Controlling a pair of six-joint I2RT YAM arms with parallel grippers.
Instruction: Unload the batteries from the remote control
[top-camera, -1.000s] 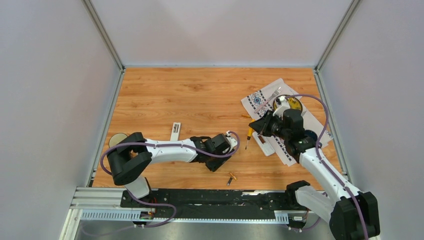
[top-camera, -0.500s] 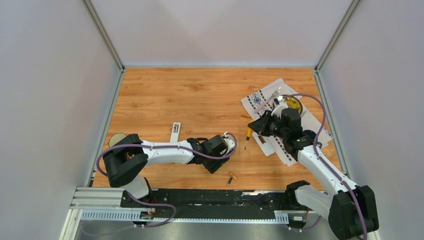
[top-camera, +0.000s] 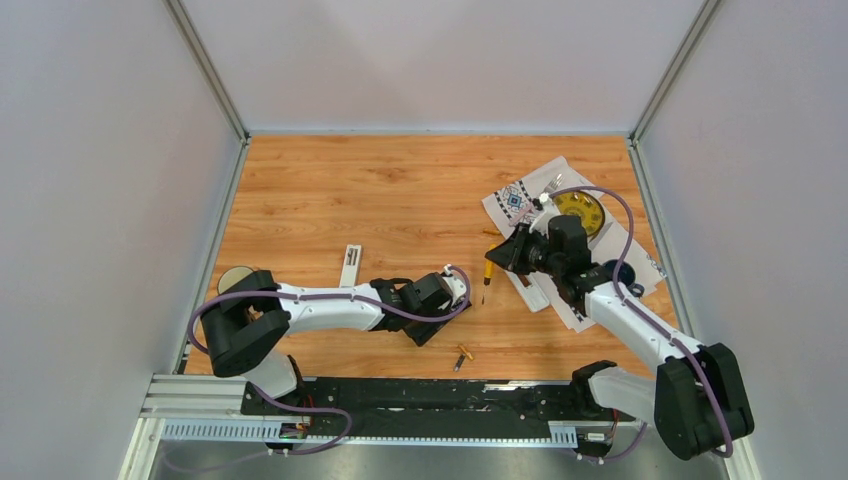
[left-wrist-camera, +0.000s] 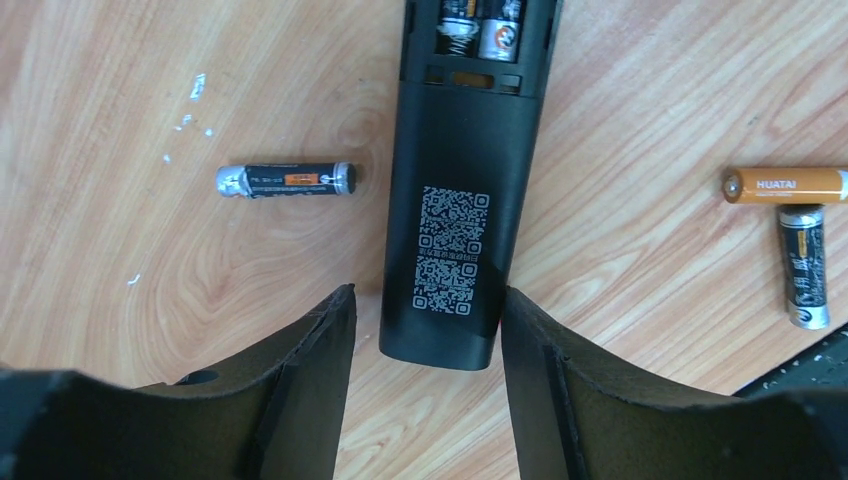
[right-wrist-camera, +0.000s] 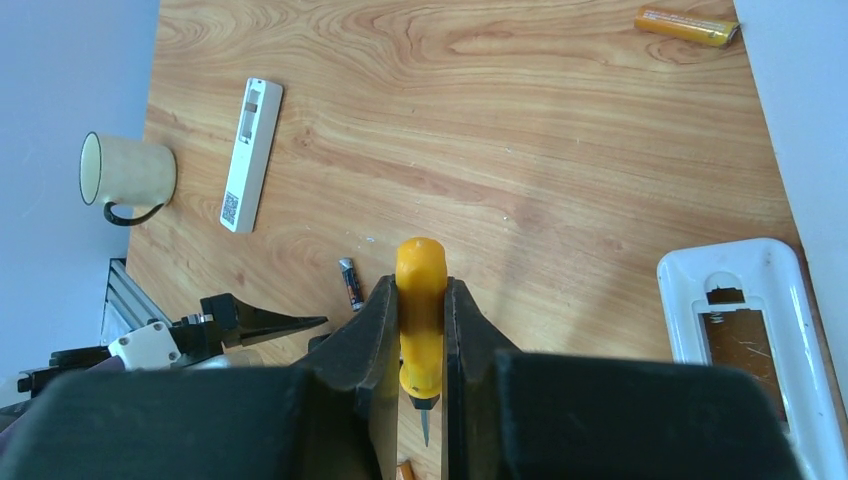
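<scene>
Wooden table (top-camera: 400, 190), seen from above: batteries (top-camera: 462, 355) lie by the near edge. Left wrist view: the left claw (left-wrist-camera: 425, 305) stands open around the black remote (left-wrist-camera: 455, 200) (not squeezing). Right wrist view: the right claw (right-wrist-camera: 420, 290) pinches a yellow screwdriver (right-wrist-camera: 420, 260) tight.

Worktop (top-camera: 400, 190): orange-brown wood grain, matte. Plain pale grey walls (top-camera: 440, 60) enclose it on three sides. Aluminium posts (top-camera: 208, 70) run along the back corners. Slotted aluminium rail (top-camera: 200, 405) along the near edge. Light even, shadows soft.
</scene>
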